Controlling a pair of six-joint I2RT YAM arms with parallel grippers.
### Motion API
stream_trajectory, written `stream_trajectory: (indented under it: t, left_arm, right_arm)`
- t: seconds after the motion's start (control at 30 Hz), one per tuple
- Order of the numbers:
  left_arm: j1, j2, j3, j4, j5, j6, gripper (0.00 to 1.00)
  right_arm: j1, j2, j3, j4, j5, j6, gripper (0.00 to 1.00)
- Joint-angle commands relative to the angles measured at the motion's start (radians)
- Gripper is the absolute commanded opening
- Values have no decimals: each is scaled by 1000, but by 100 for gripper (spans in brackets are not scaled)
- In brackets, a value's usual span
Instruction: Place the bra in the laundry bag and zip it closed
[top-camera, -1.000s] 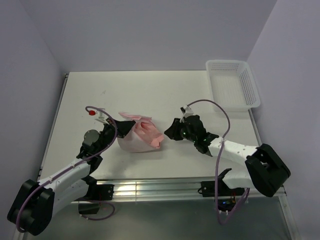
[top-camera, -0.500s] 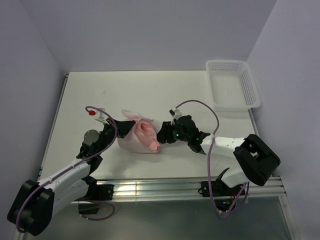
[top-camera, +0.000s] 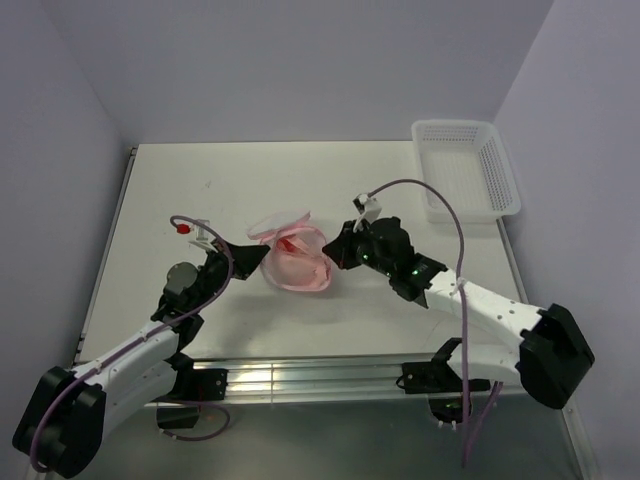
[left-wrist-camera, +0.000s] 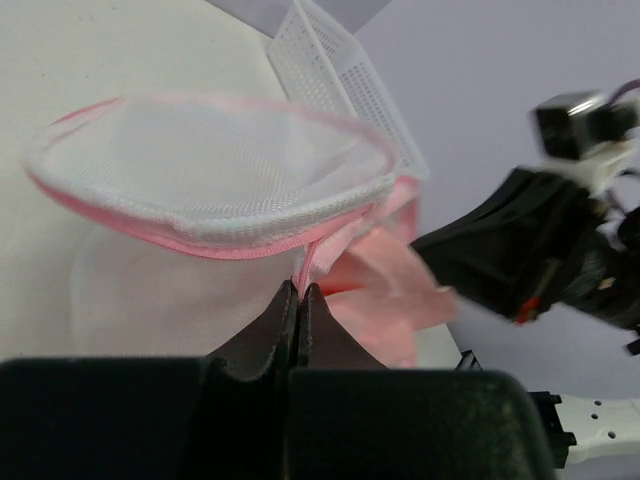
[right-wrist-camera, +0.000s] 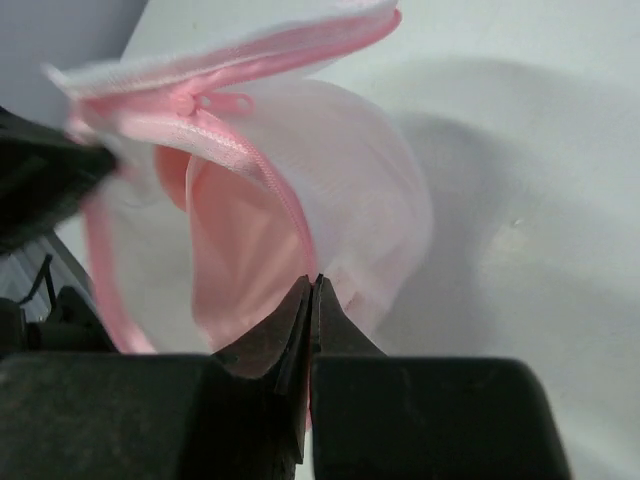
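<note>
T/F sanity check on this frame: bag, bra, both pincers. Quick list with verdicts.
1. The left pincer is shut on the laundry bag at its pink rim. True.
2. The laundry bag is zipped closed. False: its mouth gapes and the zipper is undone.
3. The right pincer hangs open above the table. False: it is shut on the bag's pink edge.
4. The bra shows inside the bag's open mouth. True.

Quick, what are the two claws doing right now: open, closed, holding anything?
Left gripper: closed, pinching the laundry bag by its pink rim.
Right gripper: closed, pinching the bag's zipper edge.
</note>
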Motion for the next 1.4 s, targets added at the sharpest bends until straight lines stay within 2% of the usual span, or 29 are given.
stream_trajectory:
  t: [0.0, 0.07, 0.13, 0.2, 0.3, 0.37, 0.47, 0.57, 0.6, 0.67, 0.77, 0.8, 0.9, 0.93, 1.03, 1.1, 1.23, 1.37]
  left_arm:
    - [-3, -7, -21, 29, 0, 19, 0]
    - [-3, -4, -35, 32, 1, 26, 0]
    - [-5, 3, -43, 24, 10, 32, 0]
    - [-3, 4, -50, 16, 17, 35, 0]
    - [-6, -16, -61, -5, 29, 31, 0]
    - [-8, -49, -66, -25, 27, 11, 0]
    - [-10, -80, -57, -63, 24, -1, 0]
    - [-11, -96, -64, -74, 20, -11, 0]
    - [-11, -86, -69, -74, 17, -14, 0]
    - [-14, -74, -75, -54, 47, -38, 0]
    - [-45, -70, -72, -62, 38, -40, 2]
    - [-51, -70, -74, -71, 8, -35, 5]
    - [-52, -53, -77, -73, -23, -35, 39]
    - [-51, -50, -75, -80, -28, -34, 66]
    - [-51, -65, -55, -134, -66, -31, 94]
    - [-49, -82, -41, -161, -95, -38, 99]
    - [-46, -89, -38, -226, -140, -115, 99]
    - [7, -48, -73, -194, -143, -224, 99]
  right_arm:
    - [16, -117, 154, -183, 115, -95, 0]
    - [38, -151, 206, -275, 141, -109, 0]
    - [47, -124, 232, -315, 100, -115, 0]
    - [47, -8, 260, -370, 109, -127, 0]
    - [33, 52, 259, -385, 167, -143, 0]
    - [1, 78, 226, -324, 137, -137, 0]
    - [-31, 189, 288, -412, 106, -167, 0]
    - [-34, 158, 228, -316, 100, -146, 0]
    - [-40, 175, 232, -319, 97, -149, 0]
    - [-48, 210, 307, -431, 117, -166, 0]
    - [-42, 123, 294, -376, 96, -164, 0]
    - [-45, 122, 301, -375, 92, -170, 0]
    - [-56, 222, 378, -460, 92, -221, 0]
    - [-56, 241, 392, -472, 89, -239, 0]
    - [-56, 244, 369, -402, 59, -253, 0]
    - [-56, 249, 380, -402, 72, -261, 0]
    - [-57, 237, 366, -369, 72, -264, 0]
    - [-59, 197, 279, -268, 10, -266, 0]
